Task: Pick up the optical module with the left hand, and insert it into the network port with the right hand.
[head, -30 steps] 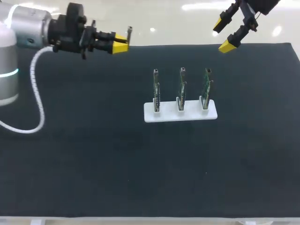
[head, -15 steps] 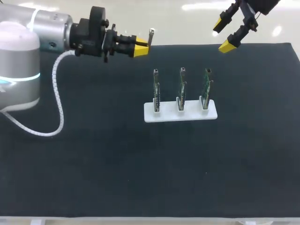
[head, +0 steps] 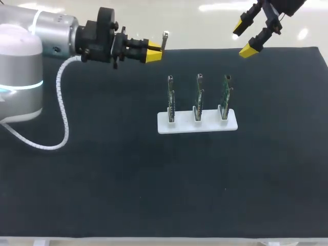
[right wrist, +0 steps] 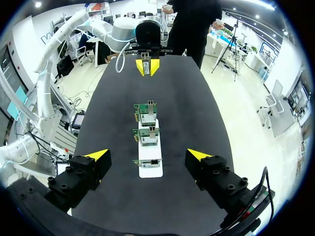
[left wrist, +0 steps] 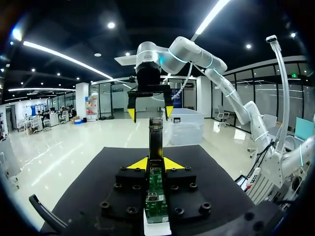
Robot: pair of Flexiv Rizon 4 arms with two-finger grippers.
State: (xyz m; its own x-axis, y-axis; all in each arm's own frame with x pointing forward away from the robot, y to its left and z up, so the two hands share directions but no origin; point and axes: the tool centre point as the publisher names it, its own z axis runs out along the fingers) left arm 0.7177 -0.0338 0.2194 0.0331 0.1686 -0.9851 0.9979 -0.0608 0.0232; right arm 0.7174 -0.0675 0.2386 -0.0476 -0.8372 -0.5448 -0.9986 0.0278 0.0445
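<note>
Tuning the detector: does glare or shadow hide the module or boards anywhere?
Head view: module in the left gripper sits against a glary background; boards clear on matte mat. Left wrist view: module backlit, dark. Right wrist view: boards evenly lit.

The left arm [head: 48, 33] reaches in level from the left. Its pincer [head: 152, 53] points toward the right side, with both fingers closed on a small module [head: 165, 36]. The right pincer [head: 245, 38] hangs high at the far right, its fingers spread wide apart.
</note>
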